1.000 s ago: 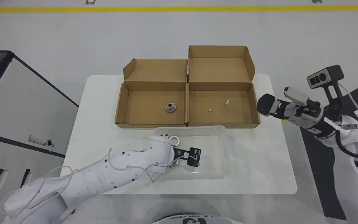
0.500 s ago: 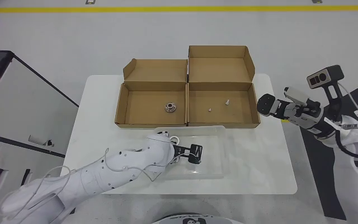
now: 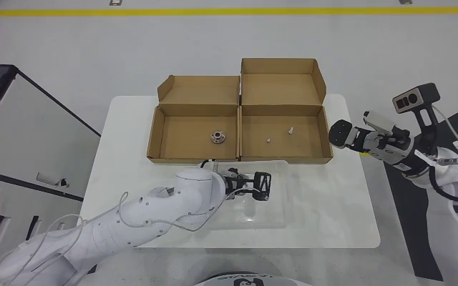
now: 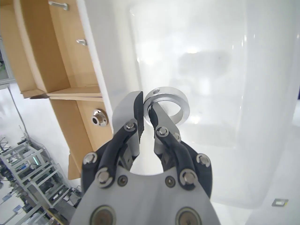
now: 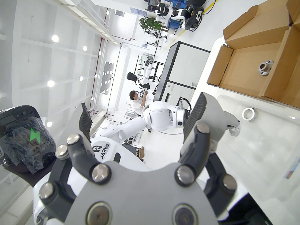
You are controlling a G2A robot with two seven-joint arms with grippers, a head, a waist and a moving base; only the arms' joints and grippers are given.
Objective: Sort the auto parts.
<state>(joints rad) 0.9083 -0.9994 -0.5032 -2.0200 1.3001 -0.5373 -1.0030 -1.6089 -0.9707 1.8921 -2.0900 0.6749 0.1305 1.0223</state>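
The left tool [image 4: 146, 112] is narrowed onto the silver metal ring with a small side hole [image 4: 166, 105], one finger inside the ring and one outside, pinching its wall. Tool and ring are over the clear plastic tray [image 3: 279, 214], which sits in the middle of the bench [image 3: 129, 143] toward its near edge. The ring is off the tray floor.

Along the far edge stand two open brown cardboard boxes, side by side and touching. The left cardboard box [image 3: 179, 143] holds one flanged metal bushing [image 3: 215, 135]. The right cardboard box [image 3: 315, 143] holds two small silver screws [image 3: 268, 140], lying near each other.

The right tool [image 5: 141, 104] is spread wide and holds nothing. It hangs just off the right edge of the bench, beside the right box.

By the look of it, three parts are already sorted and the held ring and another one in the tray are still to place, so the task seems close to its end. What comes next is to carry the ring over the tray rim and let it go in a box. The left one with the bushing seems likelier, since the ring is closer in kind to that part than to the screws.
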